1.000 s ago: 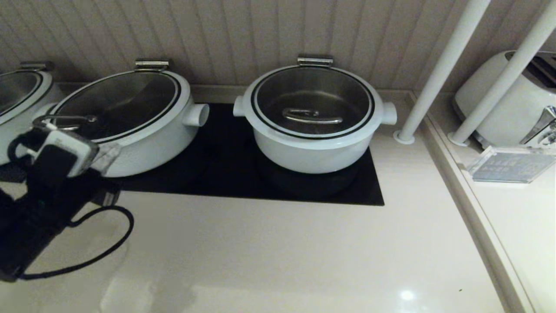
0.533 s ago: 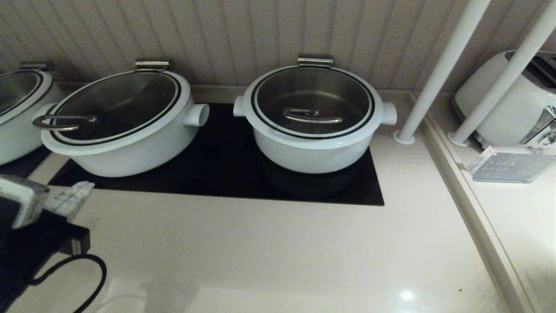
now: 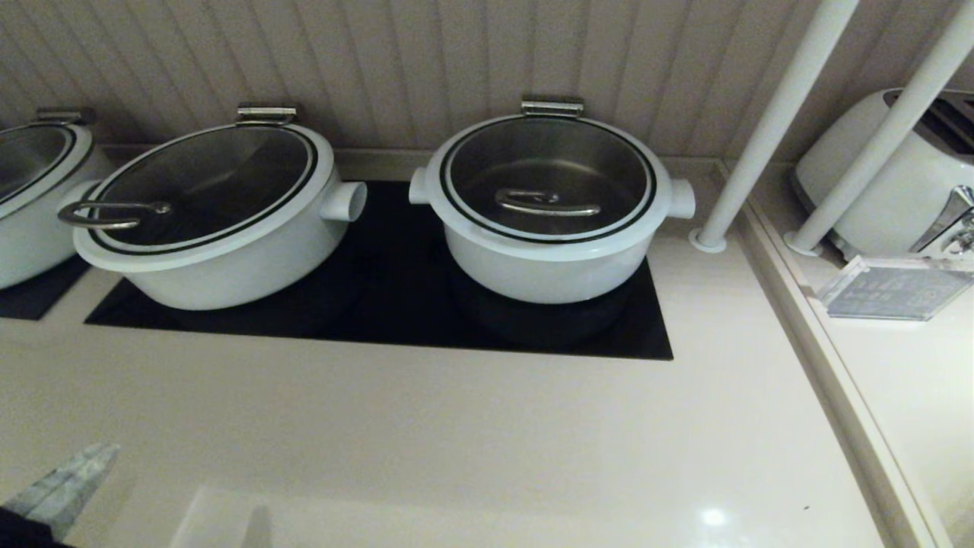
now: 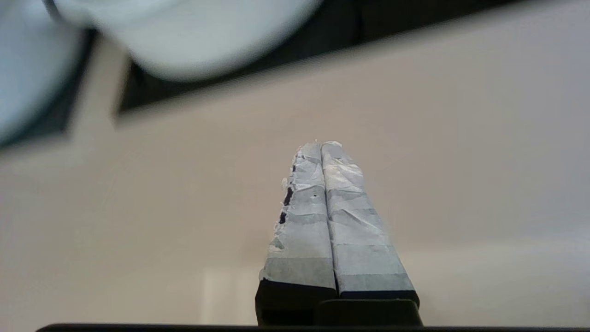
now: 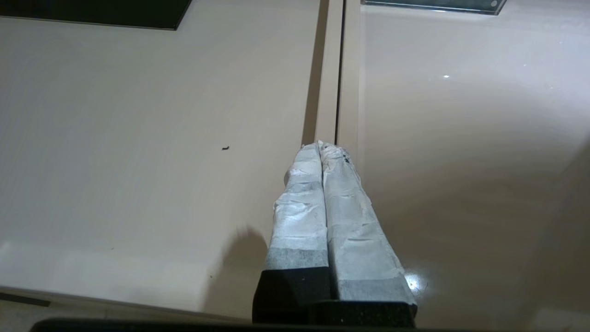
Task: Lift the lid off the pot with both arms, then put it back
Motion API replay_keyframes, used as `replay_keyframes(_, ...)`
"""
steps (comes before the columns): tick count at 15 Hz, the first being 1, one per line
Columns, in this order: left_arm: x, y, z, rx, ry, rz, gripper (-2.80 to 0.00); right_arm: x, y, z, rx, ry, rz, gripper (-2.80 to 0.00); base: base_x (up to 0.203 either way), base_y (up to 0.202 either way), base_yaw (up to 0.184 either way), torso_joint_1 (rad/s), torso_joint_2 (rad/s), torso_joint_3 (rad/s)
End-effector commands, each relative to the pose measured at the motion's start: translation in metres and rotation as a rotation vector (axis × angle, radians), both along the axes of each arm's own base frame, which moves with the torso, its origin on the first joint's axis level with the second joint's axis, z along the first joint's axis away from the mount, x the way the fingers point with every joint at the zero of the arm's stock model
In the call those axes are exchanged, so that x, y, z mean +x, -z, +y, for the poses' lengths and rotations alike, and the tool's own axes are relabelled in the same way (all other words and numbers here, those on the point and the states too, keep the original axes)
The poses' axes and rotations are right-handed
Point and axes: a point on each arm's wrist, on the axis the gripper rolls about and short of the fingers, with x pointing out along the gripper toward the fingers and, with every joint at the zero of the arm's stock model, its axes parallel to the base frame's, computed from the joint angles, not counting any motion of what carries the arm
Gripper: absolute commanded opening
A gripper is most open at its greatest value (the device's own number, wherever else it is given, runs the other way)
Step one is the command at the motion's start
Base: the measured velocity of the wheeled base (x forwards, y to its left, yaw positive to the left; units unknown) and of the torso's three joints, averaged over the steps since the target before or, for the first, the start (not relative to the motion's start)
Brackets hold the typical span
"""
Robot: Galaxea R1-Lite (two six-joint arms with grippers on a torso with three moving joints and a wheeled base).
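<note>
Figure. Two white pots stand on the black cooktop [image 3: 380, 304], each with its lid seated. The pot [image 3: 217, 209] on the cooktop's left half carries a glass lid [image 3: 205, 183] whose loop handle [image 3: 110, 215] juts over the rim on the side away from the second pot [image 3: 546, 202]; the second pot's lid [image 3: 548, 179] has its handle lying across the centre. A third pot [image 3: 30, 190] is cut by the frame beyond the cooktop's left edge, and a toaster [image 3: 898, 175] sits well to its right.

The left gripper [image 4: 321, 146] hangs low over the bare counter [image 3: 456, 441], well in front of the cooktop's left corner, fingers pressed together on nothing. The right gripper [image 5: 320, 146] is likewise clenched and empty, over the counter seam [image 5: 339, 69] in front of the cooktop's right side; the head view does not show it.

Judged stage: either the cycle is complete or it has not begun, since both lids sit closed and neither arm is near a pot. A further lift would call for both grippers to part their fingers, rise toward the chosen pot and approach its lid from opposite sides, keeping it level.
</note>
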Motion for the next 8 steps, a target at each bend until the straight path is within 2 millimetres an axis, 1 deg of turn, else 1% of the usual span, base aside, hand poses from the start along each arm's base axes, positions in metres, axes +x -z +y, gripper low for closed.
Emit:
replay_keyframes(1, -0.038, 0.020, 0.000, -0.014, -0.003, -0.004, -2.80, 0.000, 0.000, 0.000, 0.000, -0.001, 0.000, -2.80, 0.000, 0.000, 0.000, 0.000, 0.00, 0.000)
replay_keyframes(4, -0.061, 0.038, 0.000, -0.031, 0.004, -0.030, -2.80, 0.000, 0.000, 0.000, -0.001, -0.001, 0.000, -2.80, 0.000, 0.000, 0.000, 0.000, 0.00, 0.000)
replay_keyframes(8, -0.077, 0.045, 0.000, -0.032, 0.011, -0.168, -2.80, 0.000, 0.000, 0.000, 0.001, -0.001, 0.000, -2.80, 0.000, 0.000, 0.000, 0.000, 0.00, 0.000)
